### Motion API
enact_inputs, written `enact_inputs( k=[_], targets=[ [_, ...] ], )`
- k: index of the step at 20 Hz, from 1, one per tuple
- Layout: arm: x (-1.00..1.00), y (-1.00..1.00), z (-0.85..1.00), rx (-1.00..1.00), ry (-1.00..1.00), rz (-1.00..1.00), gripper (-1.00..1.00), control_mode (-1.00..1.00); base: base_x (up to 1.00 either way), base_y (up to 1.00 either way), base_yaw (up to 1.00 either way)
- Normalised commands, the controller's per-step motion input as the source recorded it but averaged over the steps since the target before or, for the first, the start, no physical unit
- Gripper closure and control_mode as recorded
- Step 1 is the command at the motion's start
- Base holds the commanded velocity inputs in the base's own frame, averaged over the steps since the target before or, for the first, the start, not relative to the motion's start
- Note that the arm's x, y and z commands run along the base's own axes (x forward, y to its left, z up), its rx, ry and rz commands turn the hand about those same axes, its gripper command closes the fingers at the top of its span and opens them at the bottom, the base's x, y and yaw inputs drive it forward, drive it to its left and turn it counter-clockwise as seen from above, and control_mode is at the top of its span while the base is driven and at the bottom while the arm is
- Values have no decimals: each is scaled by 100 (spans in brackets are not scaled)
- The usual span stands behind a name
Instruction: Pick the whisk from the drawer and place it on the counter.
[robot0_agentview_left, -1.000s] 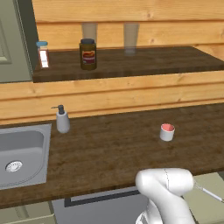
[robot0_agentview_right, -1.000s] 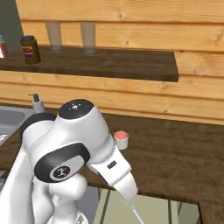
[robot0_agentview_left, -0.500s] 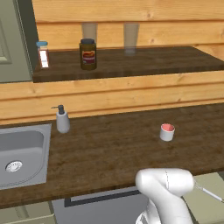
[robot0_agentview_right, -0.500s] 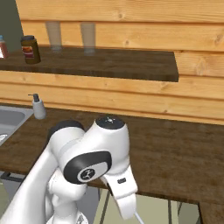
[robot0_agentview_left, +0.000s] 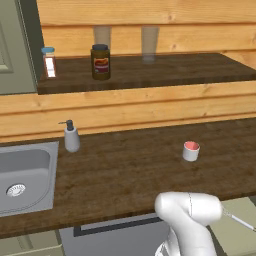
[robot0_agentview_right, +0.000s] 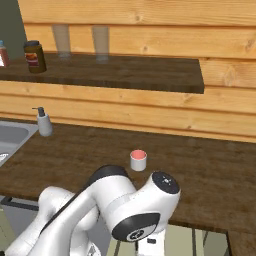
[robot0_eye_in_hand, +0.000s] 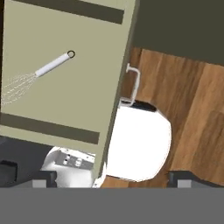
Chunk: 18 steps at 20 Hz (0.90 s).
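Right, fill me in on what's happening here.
The robot arm is bent low in front of the counter, with its hand looking down into the open drawer. The whisk lies loose on the drawer's pale floor, not yet picked up. Whether the hand is open or shut cannot be told. On the counter stand a soap bottle by the sink and a small pink-topped cup.

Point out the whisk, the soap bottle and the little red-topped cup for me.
whisk (robot0_eye_in_hand: 51, 66): hand view, on its straight handle, lying in the open drawer.
soap bottle (robot0_agentview_left: 72, 140): left base view, on its grey body beside the sink.
red-topped cup (robot0_agentview_left: 191, 151): left base view, on its white side, standing on the counter.
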Motion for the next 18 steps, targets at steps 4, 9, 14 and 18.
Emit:
enact_inputs(
  k=[4,9,14,18],
  targets=[
    [0,-9,-64,9,0,-25,-100,-100,0,0,0],
    [0,-36,-65,0,1,-29,-100,-100,0,0,0],
    [12,-56,-60,0,1,-30,-100,-100,0,0,0],
    [30,-41,-37,0,3,-7,-100,-100,0,0,0]
  ],
)
